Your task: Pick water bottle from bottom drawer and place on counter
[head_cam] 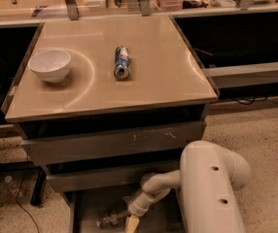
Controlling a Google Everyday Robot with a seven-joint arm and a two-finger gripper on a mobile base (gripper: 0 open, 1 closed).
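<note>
1. The water bottle (111, 221) is lying on its side inside the bottom drawer (88, 211); lifting and placing on the table (168, 81) are not yet done.
2. The end effector (131, 222) is reaching into that drawer, at the bottle's end; it is spread, not pinching.
3. Two upper drawers (112, 145) are overhanging the bottom drawer's rear, so I judge withdrawal needs to go outward first.

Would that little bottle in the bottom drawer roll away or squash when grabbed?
The water bottle lies on its side on the flat floor of the bottom drawer, so a nudge would probably roll it. Its clear plastic likely dents if squeezed. The gripper sits beside it.
</note>
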